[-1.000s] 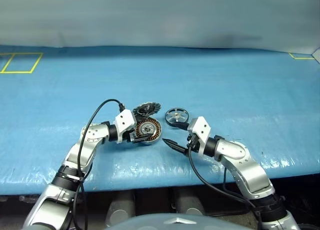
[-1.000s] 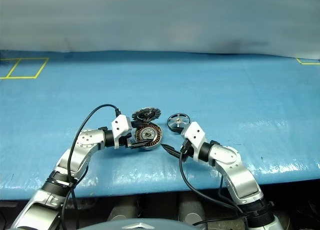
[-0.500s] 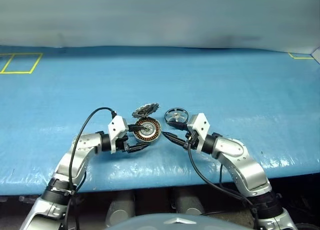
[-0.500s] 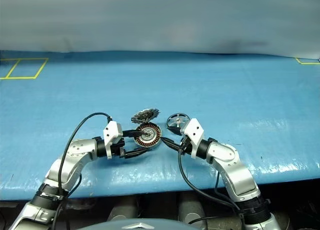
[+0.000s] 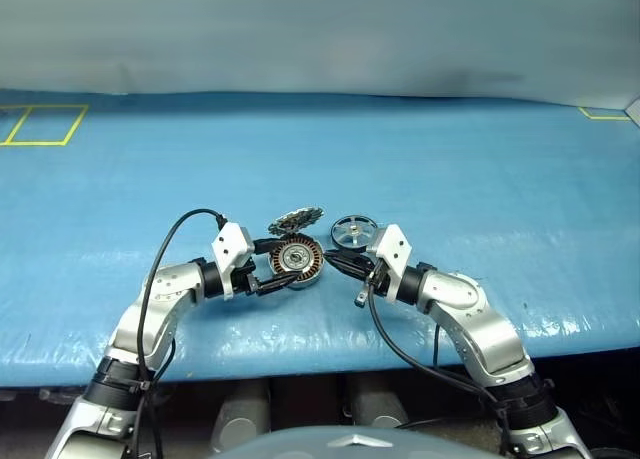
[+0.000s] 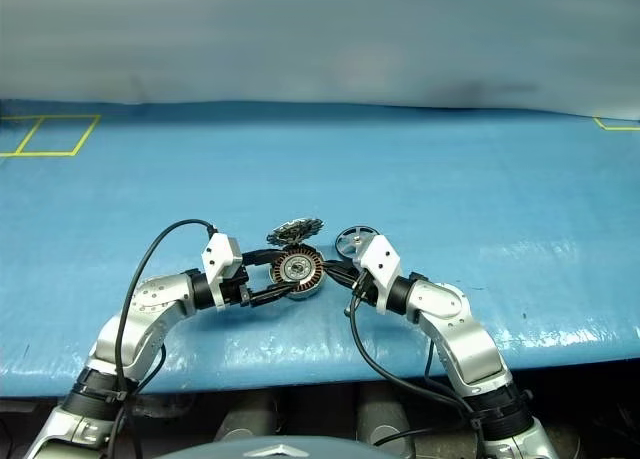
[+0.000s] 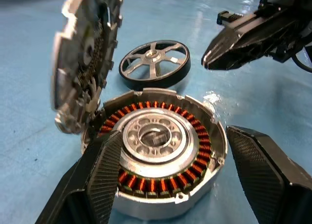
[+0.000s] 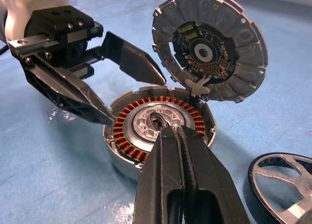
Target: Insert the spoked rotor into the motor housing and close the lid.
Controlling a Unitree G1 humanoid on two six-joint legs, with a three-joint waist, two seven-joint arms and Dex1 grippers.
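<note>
The motor housing (image 5: 296,260) lies open on the blue table, its copper windings ringing a pale hub (image 7: 155,138). Its lid (image 5: 295,220) stands tilted up at the housing's far edge, ridged inner face showing (image 8: 209,43). The spoked rotor (image 5: 352,231) lies flat just right of the lid, held by nothing. My left gripper (image 5: 283,263) is open, with one finger (image 7: 97,185) on each side of the housing. My right gripper (image 5: 330,262) is shut and empty, its tip (image 8: 171,130) at the housing's right rim.
The blue table (image 5: 450,159) stretches wide behind and to both sides. Yellow tape outlines (image 5: 40,124) mark its far left, another (image 5: 600,112) its far right. The table's front edge (image 5: 320,354) runs just under both forearms.
My right gripper has shut and its tip has come up to the housing's right rim. The left wrist has rolled slightly, its fingers still astride the housing.
</note>
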